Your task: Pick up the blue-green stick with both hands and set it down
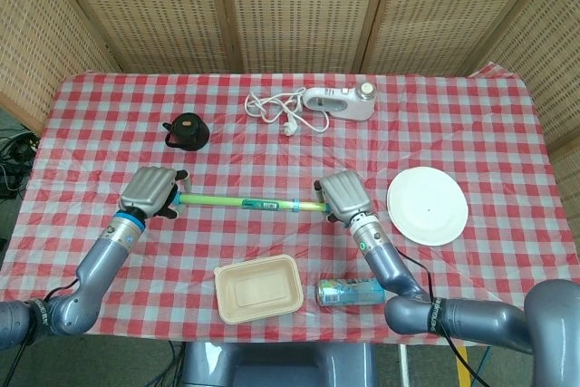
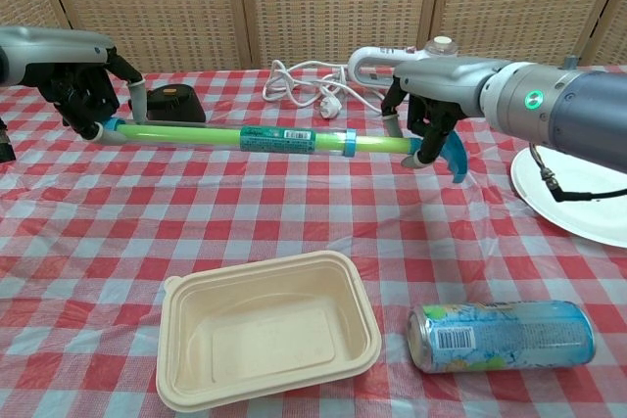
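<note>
Head view, hands: the left hand (image 1: 150, 191) and the right hand (image 1: 343, 195) each curl their fingers round one end of the blue-green stick (image 1: 245, 201), which runs level between them.
Head view, surroundings: a tan tray (image 1: 258, 288) and a drink can (image 1: 351, 292) lie on the near side of the right hand; a white plate (image 1: 427, 206) sits just off its outer side (not touching it).
Head view, far side: a black mug stands beyond the left hand, and a white appliance with its cord (image 1: 337, 101) beyond the right.
Chest view, hands: the left hand (image 2: 83, 90) wraps the stick's (image 2: 260, 137) left end and the right hand (image 2: 426, 119) clamps the other end, a blue tab hanging under it.
Chest view, stick: it appears to hover well above the checked tablecloth (image 2: 118, 212), a little lower toward the right hand.
Step, judged: the lowering part of the set-down.
Risk: if one hand lets go first, the free end could drop and roll toward the tray.
Risk, second: unequal descent could twist the stick out of one grasp, or press the right hand's knuckles into the cloth.
</note>
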`<action>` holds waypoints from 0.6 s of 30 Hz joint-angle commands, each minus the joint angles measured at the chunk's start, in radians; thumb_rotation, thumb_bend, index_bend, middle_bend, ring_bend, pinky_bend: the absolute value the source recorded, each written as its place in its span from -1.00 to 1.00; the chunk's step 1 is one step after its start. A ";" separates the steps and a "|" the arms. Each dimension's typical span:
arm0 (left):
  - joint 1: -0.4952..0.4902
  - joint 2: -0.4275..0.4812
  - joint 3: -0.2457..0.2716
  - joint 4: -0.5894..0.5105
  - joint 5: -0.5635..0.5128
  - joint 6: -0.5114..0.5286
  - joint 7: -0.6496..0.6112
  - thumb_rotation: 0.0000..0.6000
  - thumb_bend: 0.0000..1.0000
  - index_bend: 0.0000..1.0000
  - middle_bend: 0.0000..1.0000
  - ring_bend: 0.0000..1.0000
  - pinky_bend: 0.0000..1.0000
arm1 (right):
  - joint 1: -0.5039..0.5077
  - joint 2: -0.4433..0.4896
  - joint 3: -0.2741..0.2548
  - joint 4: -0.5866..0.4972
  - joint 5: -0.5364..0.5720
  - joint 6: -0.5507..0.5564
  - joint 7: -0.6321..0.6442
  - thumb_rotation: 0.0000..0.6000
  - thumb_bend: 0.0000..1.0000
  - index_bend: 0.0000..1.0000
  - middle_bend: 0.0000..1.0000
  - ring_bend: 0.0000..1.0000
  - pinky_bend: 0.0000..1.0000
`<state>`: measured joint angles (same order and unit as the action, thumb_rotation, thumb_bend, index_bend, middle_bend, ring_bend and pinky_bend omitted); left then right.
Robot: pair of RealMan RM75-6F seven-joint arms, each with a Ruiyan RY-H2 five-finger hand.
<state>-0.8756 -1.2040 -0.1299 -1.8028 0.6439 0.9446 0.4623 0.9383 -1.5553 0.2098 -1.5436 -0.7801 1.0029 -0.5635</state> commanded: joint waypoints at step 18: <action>0.065 0.009 0.004 -0.046 0.144 0.022 -0.133 1.00 -0.56 -0.72 -1.00 -0.94 -0.83 | -0.033 0.033 -0.052 0.001 0.033 0.050 -0.104 1.00 -0.37 -0.59 -0.64 -0.71 -0.98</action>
<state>-0.8356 -1.1958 -0.1243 -1.8356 0.7478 0.9425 0.3612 0.9123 -1.5288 0.1625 -1.5336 -0.7360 1.0422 -0.6660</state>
